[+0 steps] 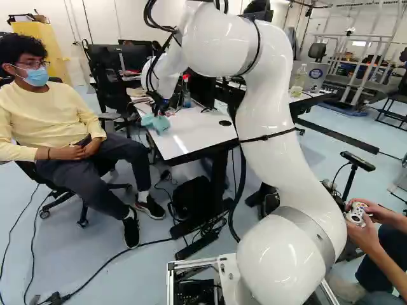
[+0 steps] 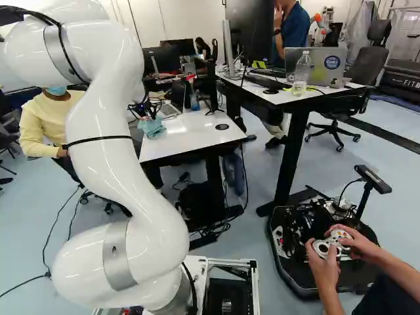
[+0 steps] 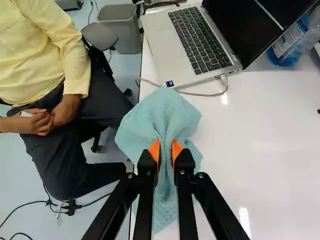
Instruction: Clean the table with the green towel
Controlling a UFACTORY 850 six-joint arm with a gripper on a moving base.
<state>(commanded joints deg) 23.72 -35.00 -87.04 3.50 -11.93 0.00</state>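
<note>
- The hand point(image 3: 166, 152) has its two fingers closed on the green towel point(image 3: 160, 110), pinching a bunched fold between them while the rest spreads out around the grip.
- The towel is at the edge of the white worktop point(image 3: 265, 145), partly over the surface and partly out past the rim. How hard it presses down, if at all, I cannot tell.
- Picking up the cloth is done, and it is in place for wiping.
- How much has been wiped is not something the pictures settle; no trail or wet streak gives it away. I would judge this as wiping at one edge, with the job unfinished.
- The broad stretch beside the towel, towards the round hole point(image 2: 222, 126), probably still needs strokes.
- The laptop point(image 3: 187, 45) and the bottle point(image 3: 295, 42) stand on the worktop, so wiping there would mean working around them.
- The white cable point(image 3: 205, 94) runs just beside the towel and could snag on a stroke towards the laptop.
</note>
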